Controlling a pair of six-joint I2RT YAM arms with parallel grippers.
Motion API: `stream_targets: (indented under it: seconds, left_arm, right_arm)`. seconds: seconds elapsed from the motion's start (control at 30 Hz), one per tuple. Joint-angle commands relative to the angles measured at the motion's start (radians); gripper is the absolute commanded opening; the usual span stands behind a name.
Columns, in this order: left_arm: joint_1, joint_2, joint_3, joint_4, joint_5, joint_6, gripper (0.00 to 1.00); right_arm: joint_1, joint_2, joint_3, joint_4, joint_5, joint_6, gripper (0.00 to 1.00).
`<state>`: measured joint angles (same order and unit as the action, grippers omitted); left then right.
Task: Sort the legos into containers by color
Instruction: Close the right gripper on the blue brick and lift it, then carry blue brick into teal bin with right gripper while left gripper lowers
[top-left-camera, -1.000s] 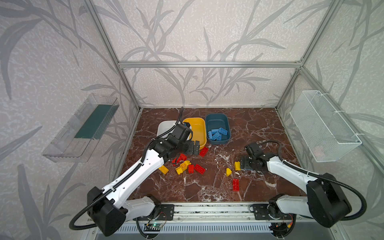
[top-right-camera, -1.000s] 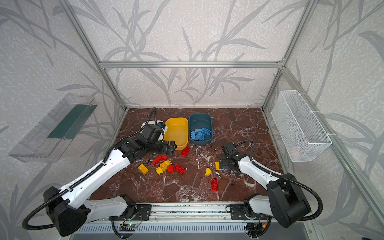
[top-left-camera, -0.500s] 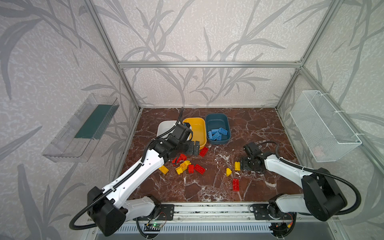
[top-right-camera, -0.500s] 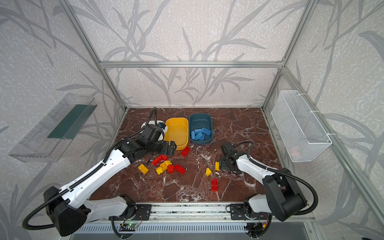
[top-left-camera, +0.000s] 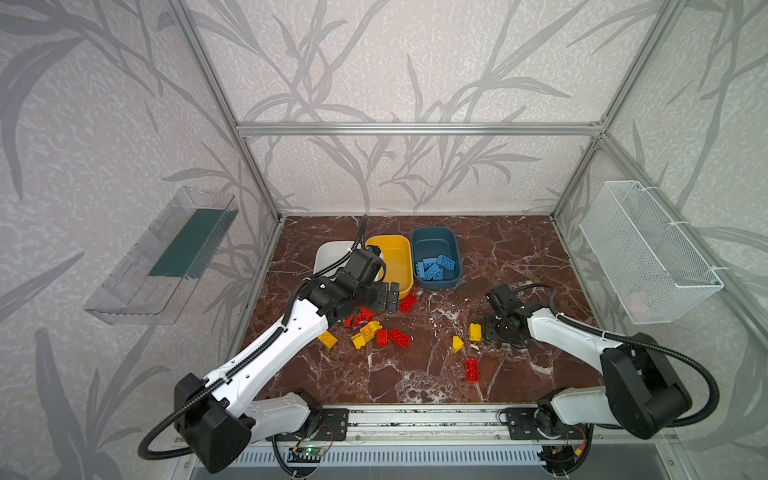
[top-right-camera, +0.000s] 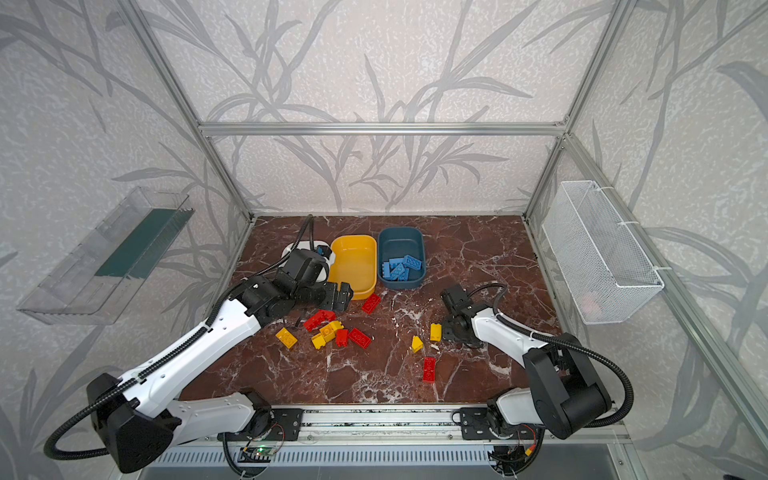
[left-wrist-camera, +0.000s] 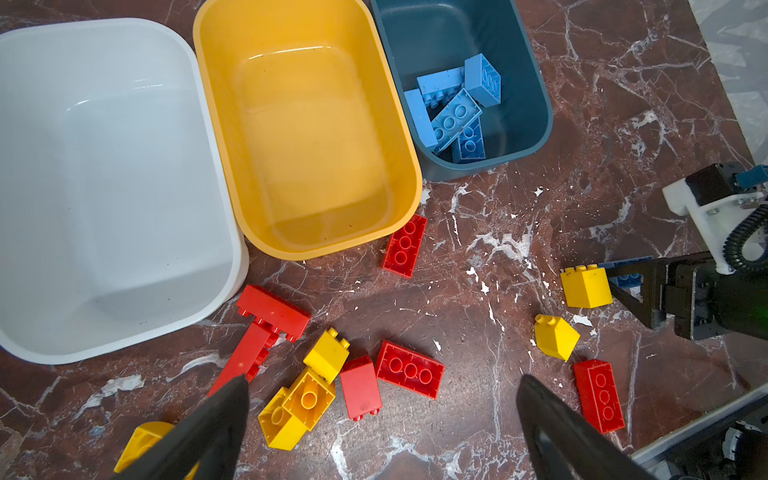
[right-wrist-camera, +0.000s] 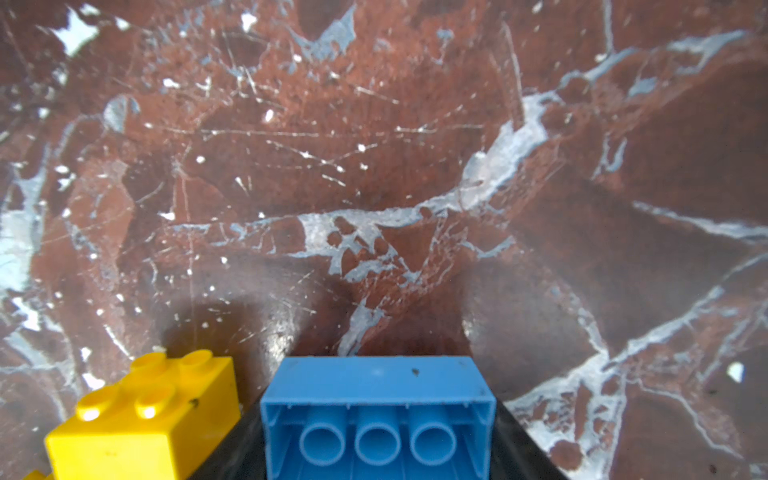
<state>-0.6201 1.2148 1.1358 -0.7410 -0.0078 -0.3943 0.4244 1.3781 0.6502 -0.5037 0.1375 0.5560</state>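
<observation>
right claw is down at the desk, right of the spread in both top views, with a blue brick between its jaws. In the wrist view the dark fingers sit flush on both side walls, so I read it as grasped. Can't tell if it's off the desk yet. The brick's hollow underside faces the camera.

A yellow brick sits just beside it, next to one finger. It may get dragged on the lift.

left claw is released wide and empty, and hovers over the red/yellow pile in front of the white tub and yellow tub. Both tubs are bare. The teal tub holds the other blue bricks, so I'd judge this one goes there too.

Handling: hard hollow plastic, light, stiff, not fragile. The walls are smooth, so it's slippery in a pinch. Hold across the two flat parallel walls at mid-height, not on the studs or a corner, or it'll twist out. A low drop into the tub should be fine.
</observation>
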Motion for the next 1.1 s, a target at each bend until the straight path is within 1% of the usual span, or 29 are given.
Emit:
stream_targets:
  seconds: [0.0, 0.23, 0.4, 0.5, 0.63, 0.7, 0.87, 1.07]
  left_arm:
    - [-0.004, -0.016, -0.007, -0.014, -0.013, 0.014, 0.99]
    - [-0.004, -0.032, -0.012, -0.013, -0.035, 0.017, 0.99]
    - [-0.004, -0.051, -0.025, -0.003, -0.078, 0.016, 0.99]
    - [0.000, -0.062, -0.051, 0.029, -0.101, 0.012, 0.99]
    - [0.021, -0.038, -0.037, 0.018, -0.113, 0.010, 0.99]
    - [0.036, -0.021, -0.023, -0.001, -0.130, -0.013, 0.99]
    - [0.069, 0.007, -0.015, -0.011, -0.152, -0.013, 0.99]
    - [0.140, 0.027, -0.013, -0.014, -0.163, -0.052, 0.99]
  right_arm:
    - [0.005, -0.030, 0.041, -0.039, 0.005, -0.009, 0.48]
    - [0.004, -0.077, 0.126, -0.088, 0.009, -0.058, 0.47]
    - [0.004, -0.079, 0.208, -0.101, -0.016, -0.091, 0.47]
    - [0.004, -0.076, 0.257, -0.098, -0.036, -0.105, 0.47]
    - [0.005, -0.071, 0.305, -0.048, -0.066, -0.116, 0.46]
    - [0.005, -0.060, 0.325, -0.007, -0.074, -0.115, 0.46]
    - [0.006, -0.006, 0.410, 0.054, -0.123, -0.117, 0.46]
    - [0.007, 0.125, 0.544, 0.097, -0.186, -0.119, 0.45]
